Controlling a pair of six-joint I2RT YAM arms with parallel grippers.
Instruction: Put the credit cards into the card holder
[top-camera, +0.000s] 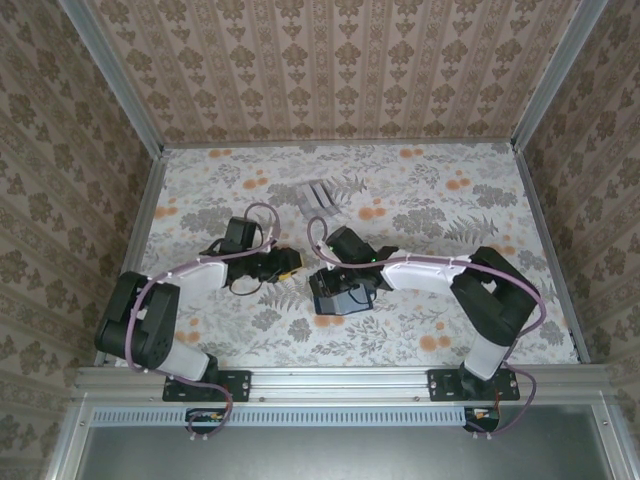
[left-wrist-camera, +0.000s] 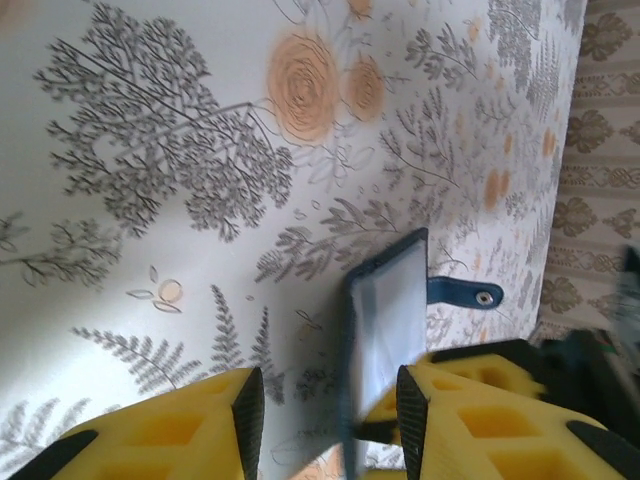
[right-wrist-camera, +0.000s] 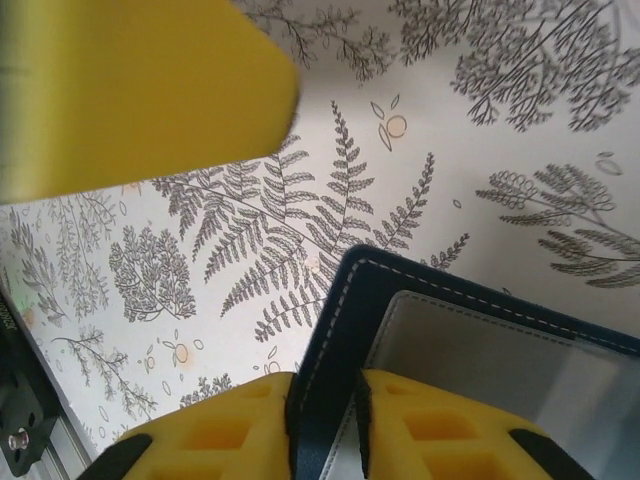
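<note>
Near the middle of the floral-printed tabletop, slightly toward its near edge, the small dark navy folding card holder sits in the right gripper. Its long axis runs roughly parallel to the near edge, tipped a little. Whether it touches the tabletop cannot be told.

From the right wrist, the right gripper is closed narrow on the card holder, its 2 yellow foam fingers pinching 1 navy edge. The case is open, showing a line of white stitching around its border and a clear, glossy window pocket inside.

From the left wrist, the card holder appears almost edge-on, standing upright, with a short navy fastening tab carrying a round metal snap and pointing away from the window side. The left gripper stands moderately wide, holding nothing. The case's thin edge rises in the gap, close to the finger on the view's right and clear of the other yellow finger.

From above, the left gripper is just beside the case, on its left. A pale grey slotted rack lies well apart, toward the far edge.
</note>
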